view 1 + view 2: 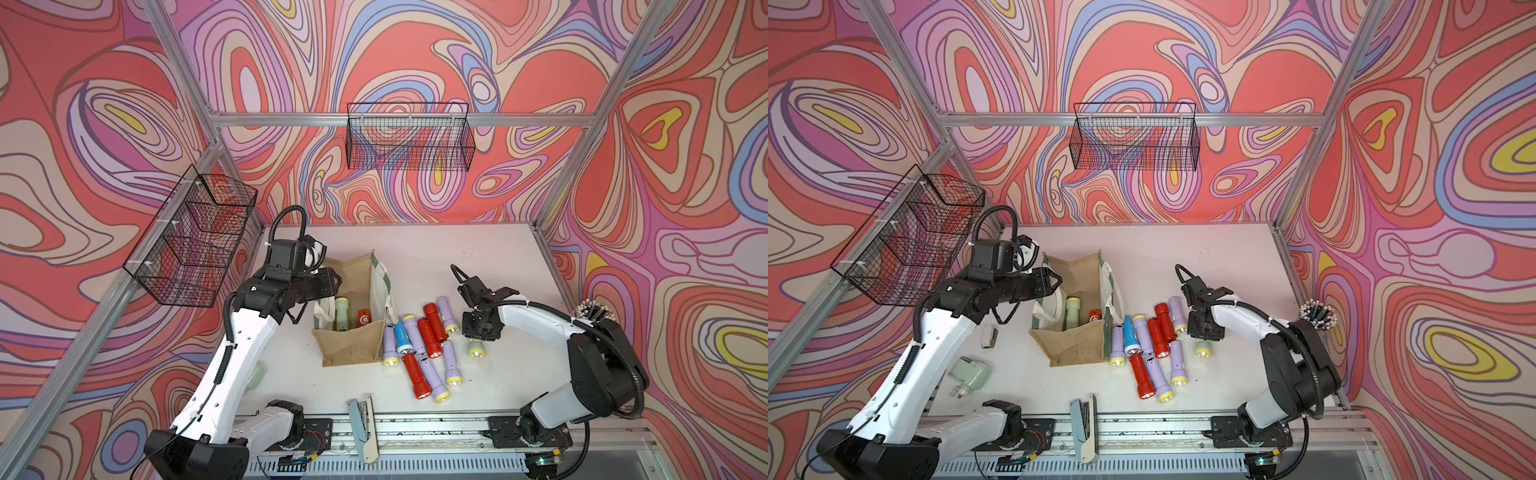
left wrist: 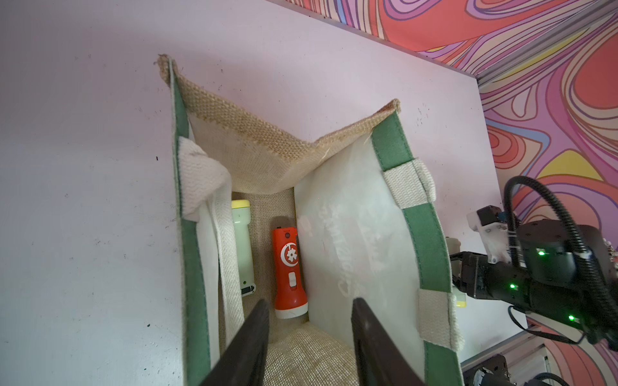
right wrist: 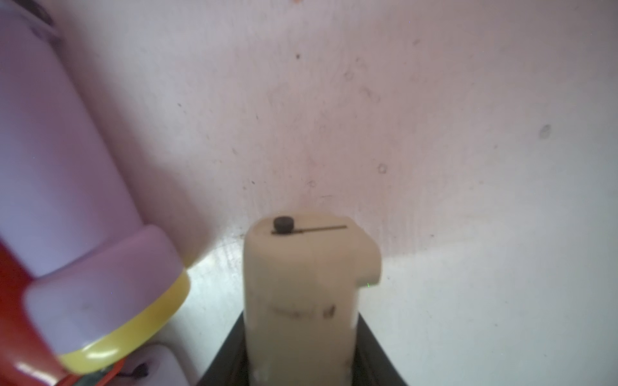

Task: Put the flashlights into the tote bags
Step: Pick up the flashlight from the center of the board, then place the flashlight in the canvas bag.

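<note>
Right tool (image 3: pixel 301 334) tight around pale flashlight (image 3: pixel 301 267); left tool (image 2: pixel 309 305) apart, empty, above tote bag (image 2: pixel 267 157).

The boxy tan jute tote bag (image 2: pixel 267 157) gapes open, narrowed by a drooping white webbing handle (image 2: pixel 229 260). Right of the bag, coloured plastic flashlights (image 1: pixel 424 336) crowd the white table (image 1: pixel 457 249).

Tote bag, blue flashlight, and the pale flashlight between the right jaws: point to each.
tote bag (image 1: pixel 349 347): in a top view, front burlap wall.
blue flashlight (image 1: pixel 401 332): in a top view, mid-body.
pale flashlight (image 3: pixel 301 284): right wrist view, barrel near its butt end.
</note>
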### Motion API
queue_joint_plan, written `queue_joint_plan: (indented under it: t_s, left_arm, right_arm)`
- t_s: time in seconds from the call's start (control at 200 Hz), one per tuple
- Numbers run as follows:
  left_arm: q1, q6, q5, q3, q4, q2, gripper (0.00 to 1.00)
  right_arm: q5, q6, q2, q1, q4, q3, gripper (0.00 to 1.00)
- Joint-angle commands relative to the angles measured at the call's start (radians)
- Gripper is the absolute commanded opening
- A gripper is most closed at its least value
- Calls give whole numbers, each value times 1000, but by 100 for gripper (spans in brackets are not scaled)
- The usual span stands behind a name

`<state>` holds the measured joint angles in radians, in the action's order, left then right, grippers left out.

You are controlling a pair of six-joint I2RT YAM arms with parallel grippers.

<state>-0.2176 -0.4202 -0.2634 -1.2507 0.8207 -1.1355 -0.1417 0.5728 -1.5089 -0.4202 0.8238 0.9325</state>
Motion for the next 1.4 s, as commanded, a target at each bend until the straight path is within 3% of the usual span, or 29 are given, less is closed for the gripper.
queue_joint_plan:
  t_s: [0.0,0.325,0.566,0.701,0.971,1.192,1.397]
  left_arm:
    - [-6,-7,15,17,-16,28,44]
    - [-6,-8,27,41,-21,58,44]
    - [-6,4,48,52,-7,91,44]
    - [-6,14,68,59,2,111,45]
    - [-5,26,68,70,12,136,45]
    - [-4,32,116,83,26,184,46]
    - [1,30,153,86,41,235,46]
  right_arm:
    - [-40,-46,80,6,52,74,19]
    - [164,-162,198,5,66,311,18]
    - [350,-159,182,-1,28,499,19]
    - [413,-157,163,-64,-40,580,19]
    - [365,-216,-25,-298,-90,817,20]
    - [462,-190,-193,-380,-219,900,20]
    - [539,-137,-357,-393,-334,945,21]
